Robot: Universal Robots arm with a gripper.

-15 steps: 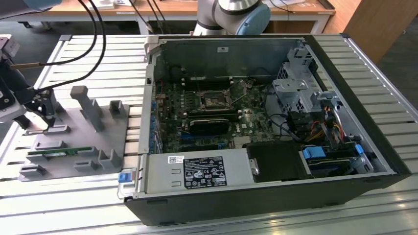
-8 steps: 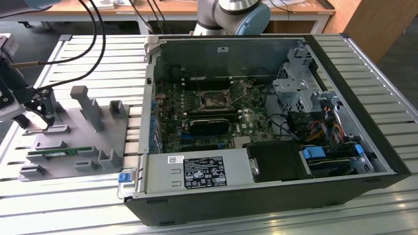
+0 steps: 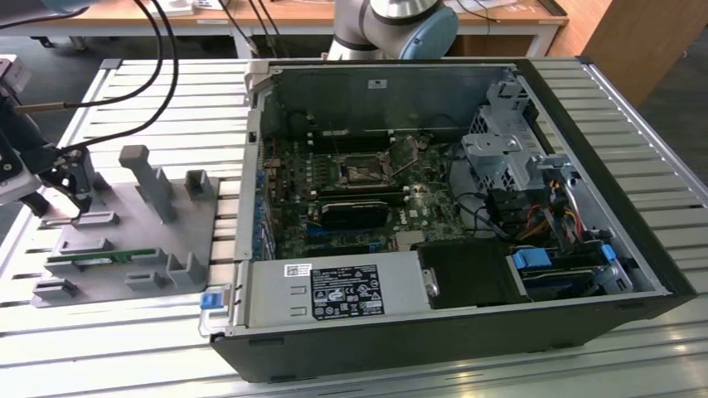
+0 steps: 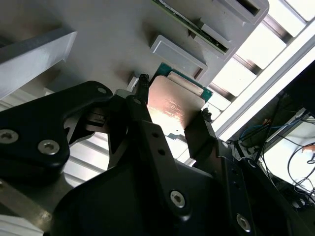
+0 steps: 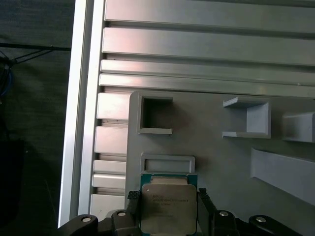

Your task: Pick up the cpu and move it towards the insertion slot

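The cpu, a flat square chip with a silvery top and green rim, sits between the two black fingers of my gripper in both wrist views. Each finger presses a side edge of the cpu, so the gripper is shut on it, just above the grey tray. In the exterior view the gripper hangs over the tray's far left part, at the exterior view's left. The insertion slot, a shiny square frame with a dark centre, lies on the motherboard inside the open computer case, well to the exterior view's right.
The grey tray carries upright posts, rectangular recesses and a green memory stick. The case walls rise between tray and motherboard. Black cables hang above the slatted table. The arm's base stands behind the case.
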